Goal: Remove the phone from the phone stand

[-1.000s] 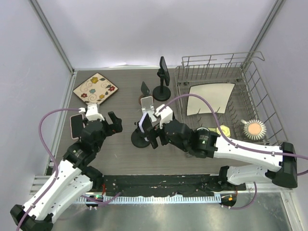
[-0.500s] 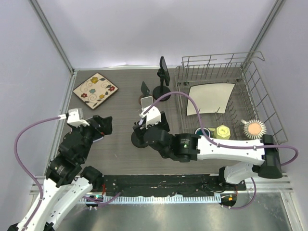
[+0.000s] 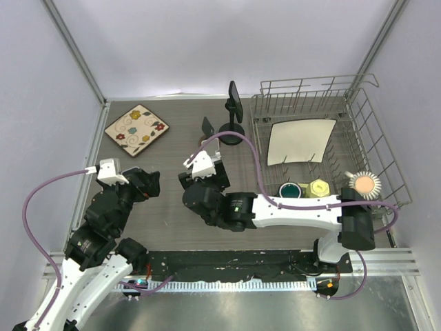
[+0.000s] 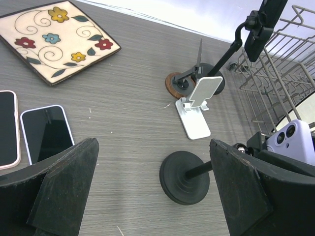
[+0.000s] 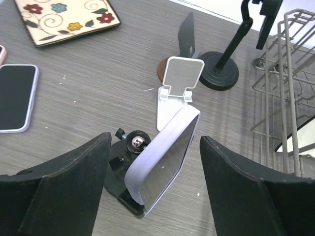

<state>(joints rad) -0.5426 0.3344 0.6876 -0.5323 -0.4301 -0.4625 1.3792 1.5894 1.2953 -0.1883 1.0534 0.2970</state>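
Observation:
A lavender phone [image 5: 165, 160] sits tilted in the clamp of a black phone stand [image 5: 129, 147] with a round base [image 4: 186, 177]. My right gripper [image 5: 155, 140] is open, one finger on each side of the phone and not touching it. In the top view the right gripper [image 3: 203, 181] covers the phone and stand. The phone's back with its camera lenses shows in the left wrist view [image 4: 290, 140]. My left gripper [image 4: 153, 145] is open and empty, left of the stand's base; in the top view it [image 3: 146, 183] is left of the right arm.
Two phones [image 4: 47, 132] lie flat at the left. A white folding stand [image 5: 179, 93], a small wooden-based stand [image 3: 207, 127] and a tall black stand holding a phone [image 3: 234, 103] are behind. A floral plate [image 3: 136, 129] is far left; a dish rack [image 3: 358, 103] is right.
My right arm has swung left over the black stand, so the phone now lies between its open fingers. My left arm rose a little and stays open.

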